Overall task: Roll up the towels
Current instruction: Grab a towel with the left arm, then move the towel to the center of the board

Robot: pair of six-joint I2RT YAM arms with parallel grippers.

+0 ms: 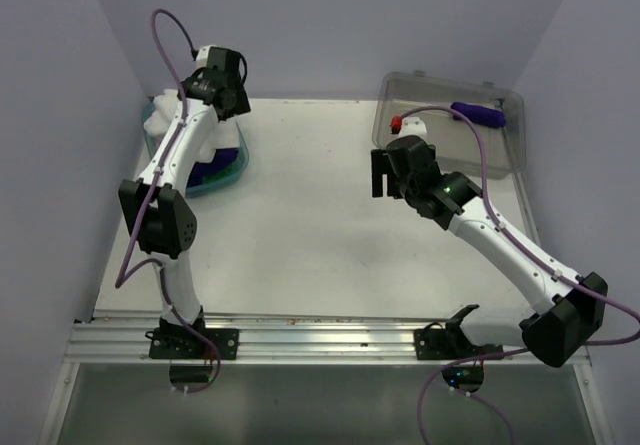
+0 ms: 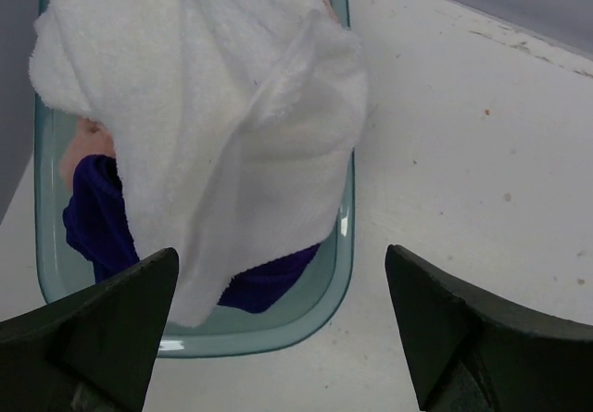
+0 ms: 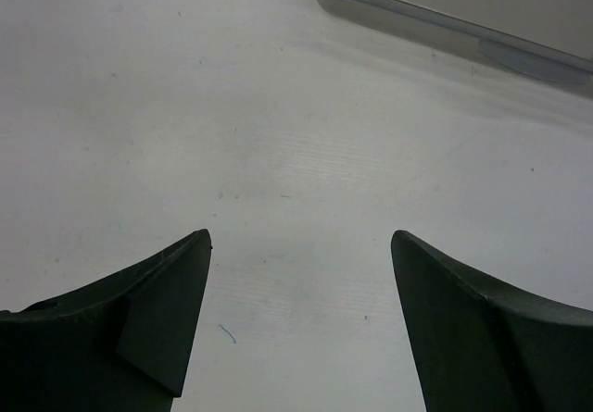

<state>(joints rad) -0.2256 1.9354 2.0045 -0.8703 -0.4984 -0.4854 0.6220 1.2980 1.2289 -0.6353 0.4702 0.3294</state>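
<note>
Basket, far left: teal basket (image 2: 278, 333) sits at the far-left bench edge. It holds the unrolled stock, so the left tool works from there.
White towel: white towel (image 2: 213, 106) is heaped on top and covers most of the basket. Biggest & uppermost, so prob. the easiest first pick.
Purple towel: purple towel (image 2: 97, 218) is tucked under the white one, only edges showing. Buried, so likely can't come out w/o dragging the white along.
Peach towel: peach towel (image 2: 83, 148) shows as a small patch beneath the white; rest hidden.
Left tool: left tool (image 2: 280, 287) hangs right over the basket, fingers spread wide, nothing between them. Looks poised to reach down into the heap.
Bench: bench (image 1: 300, 225) is bare in the middle, i.e. the flat space needed to lay out & roll cloth.
Right tool: right tool (image 3: 301, 245) is over bare bench beside the bin's near-left corner, fingers spread apart, holding nothing. It's outside the bin, free to help w/ the next towel.
Bin, far right: clear bin (image 1: 505, 155) sits at the far-right corner, prob. for finished rolls.
Purple roll: purple roll (image 1: 480, 115) lies inside by the far wall. One towel judged done, three in the basket not yet rolled.
</note>
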